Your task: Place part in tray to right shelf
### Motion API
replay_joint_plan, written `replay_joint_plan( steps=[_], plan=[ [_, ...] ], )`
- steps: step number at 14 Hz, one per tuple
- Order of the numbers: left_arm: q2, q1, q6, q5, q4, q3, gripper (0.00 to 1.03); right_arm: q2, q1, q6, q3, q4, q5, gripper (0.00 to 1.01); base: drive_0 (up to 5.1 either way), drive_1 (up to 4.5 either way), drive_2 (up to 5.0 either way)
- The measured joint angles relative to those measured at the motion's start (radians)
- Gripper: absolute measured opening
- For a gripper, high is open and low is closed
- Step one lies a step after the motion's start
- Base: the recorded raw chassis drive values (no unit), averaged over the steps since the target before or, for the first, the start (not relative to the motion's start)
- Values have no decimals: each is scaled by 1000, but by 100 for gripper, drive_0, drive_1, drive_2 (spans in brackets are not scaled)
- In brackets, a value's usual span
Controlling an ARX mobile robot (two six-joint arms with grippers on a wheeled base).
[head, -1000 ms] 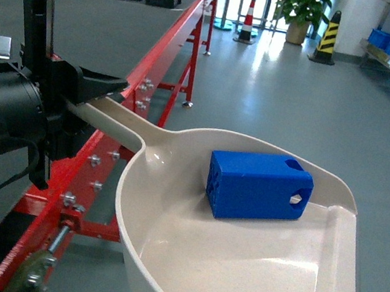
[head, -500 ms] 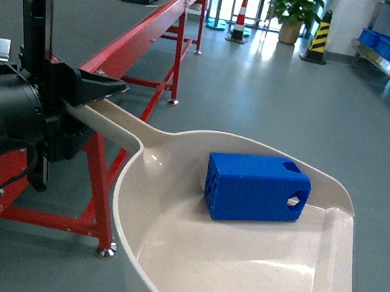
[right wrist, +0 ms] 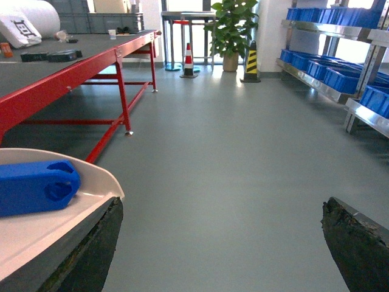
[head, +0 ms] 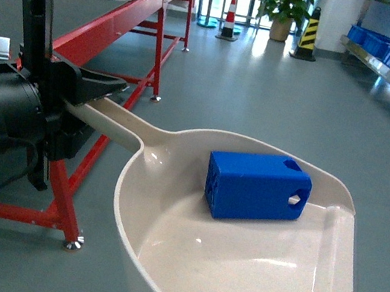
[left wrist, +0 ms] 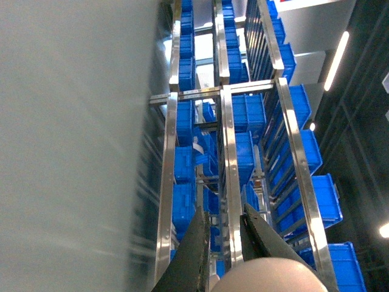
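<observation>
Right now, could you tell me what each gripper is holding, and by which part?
The left gripper holds the tray by the end of its handle; the part lies loose inside. The right gripper is open, holding nothing.

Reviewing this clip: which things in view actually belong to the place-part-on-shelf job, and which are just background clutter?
Job items:
blue part, lying in the tray
beige tray, its handle clamped in the left gripper
steel shelf with blue crates, far right

Just lying about:
red workbench
potted plant
traffic cone
yellow-black bollard
</observation>
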Motion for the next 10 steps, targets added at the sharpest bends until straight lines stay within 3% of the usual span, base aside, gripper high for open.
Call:
replay_joint_plan(
  steps=[10],
  plan=[
    [-3,-3,0,2,0,0,13,0,0,0,0,2,3,98,503,-243,-243]
  ],
)
